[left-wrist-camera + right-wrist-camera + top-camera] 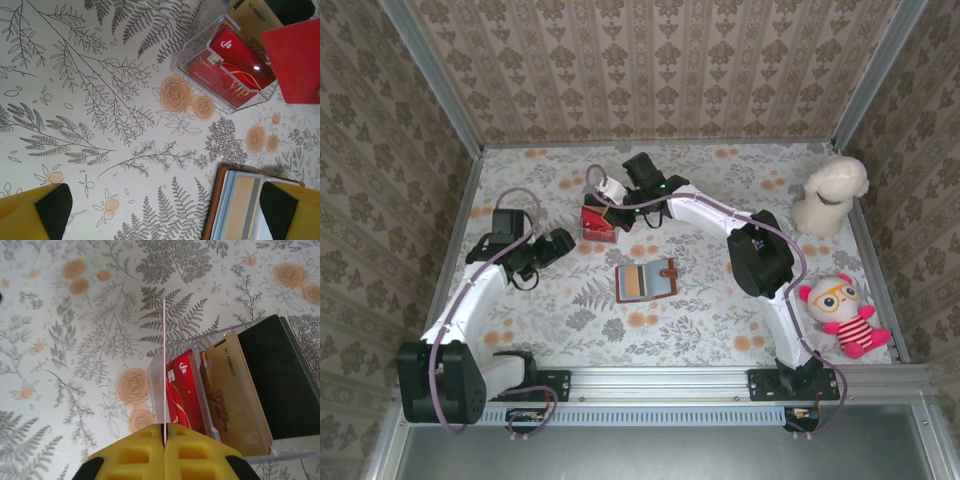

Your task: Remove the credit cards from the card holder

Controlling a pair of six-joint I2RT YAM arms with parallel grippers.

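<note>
**While your left gripper (162, 212) gapes, your right gripper (164, 434) pinches a red card (295, 60)**

If you start at the left edge of the tabletop (720, 330), you find the left gripper between that edge and the centre. Its jaws are spread as wide as they go and nothing lies between them. Its yellow fingers (37, 215) frame flowered cloth and part of the card holder in its wrist view.

Next, toward the far edge and a little left of centre, you see a clear box (178, 62). Stacked on edge inside it are red cards (182, 390), gold cards (230, 390) and a black card (280, 385).

Your right gripper hangs over that box with its jaws pressed together on the red card. In its own wrist view the card stands edge-on as a thin line along the box's left wall. You cannot tell from these views whether the card touches the box.

At the centre of the tabletop, just nearer you than the box, the card holder (646, 281) lies spread flat with its grey-blue pockets facing up. A tan card (245, 200) sits in one pocket, close to the left gripper's right finger.

Along the right edge you have two soft toys. A cream plush (830, 195) sits near the far corner. A pink-striped plush (840, 312) with glasses lies nearer you.
</note>
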